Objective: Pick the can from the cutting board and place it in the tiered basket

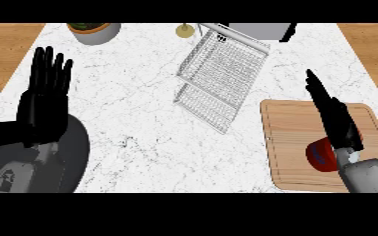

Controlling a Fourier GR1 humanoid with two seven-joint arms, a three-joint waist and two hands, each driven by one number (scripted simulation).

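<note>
Both hands are open, you see: right hand (336, 117) stretches straight-fingered over the cutting board (291, 130), just beside the red can (320, 156); left hand (44, 97) rests at left, holding nothing.

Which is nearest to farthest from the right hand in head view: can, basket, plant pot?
From the right hand:
1. Can: on the cutting board, right beside the hand, partly hidden by it.
2. Basket: mid-counter, up and to the left.
3. Plant pot: far top-left edge.
</note>
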